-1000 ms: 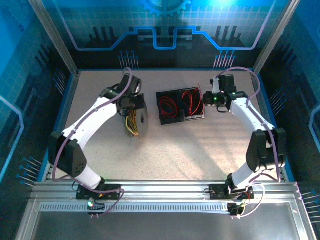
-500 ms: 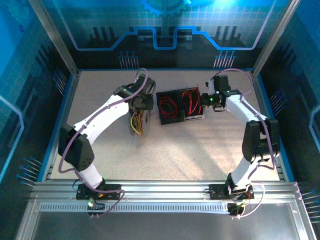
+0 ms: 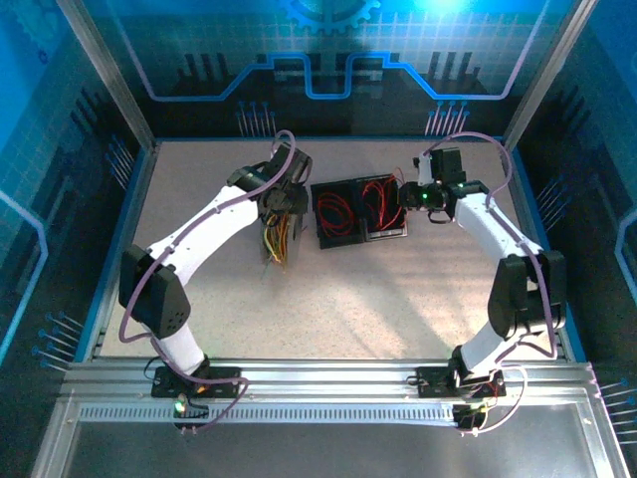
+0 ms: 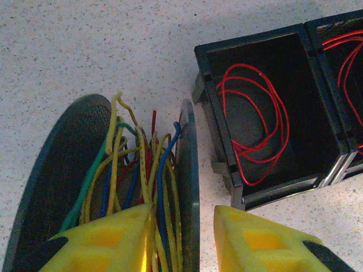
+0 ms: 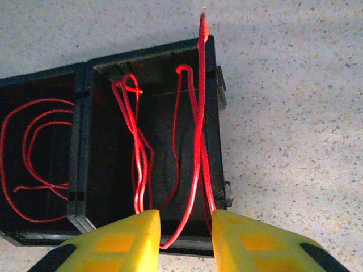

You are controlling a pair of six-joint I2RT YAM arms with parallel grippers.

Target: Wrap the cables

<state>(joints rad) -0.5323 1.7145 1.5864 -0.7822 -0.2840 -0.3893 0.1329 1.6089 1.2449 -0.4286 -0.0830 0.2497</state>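
While the left gripper (image 4: 184, 218) and the right gripper (image 5: 186, 218) both hold their fingers apart, the cables (image 5: 198, 141) lie in the black box (image 5: 84, 141) just ahead.
One red loop passes between the right gripper's fingers without being pinched. The black spool (image 4: 57, 170), wound with yellow, blue and green wires, sits under the left gripper, and its right flange stands between the fingers.

High overhead view facing down, 2 close wrist views, sharing box (image 3: 360, 231)
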